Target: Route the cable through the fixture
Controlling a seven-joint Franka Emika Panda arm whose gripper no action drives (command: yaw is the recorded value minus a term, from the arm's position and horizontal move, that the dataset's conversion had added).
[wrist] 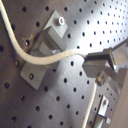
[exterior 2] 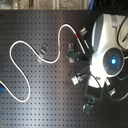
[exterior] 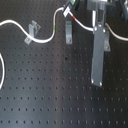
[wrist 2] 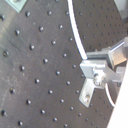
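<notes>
Cable (exterior: 42, 38): white cord with a green band (exterior: 54, 24) and a red band (exterior: 74, 18), lying across the black perforated board (exterior: 50, 90). In the first exterior view you see it run from that first exterior view's left edge, past one small metal fixture (exterior: 33, 30), then up above a second fixture (exterior: 68, 28) near the red band.

Fixture, close: in the first wrist view the cord arcs over the grey clip block (wrist: 46, 46), resting on it rather than seated in its slot, as far as you can judge.

Gripper (wrist: 97, 62): your jaws pinch the cord partway along its length; the second wrist view shows the same cord running into the finger (wrist 2: 95, 67). The hold sits just beside the clip, likely so you can steer the free length down into the slot.

Arm: white body (exterior 2: 107, 45) above the board in the second exterior view.
</notes>
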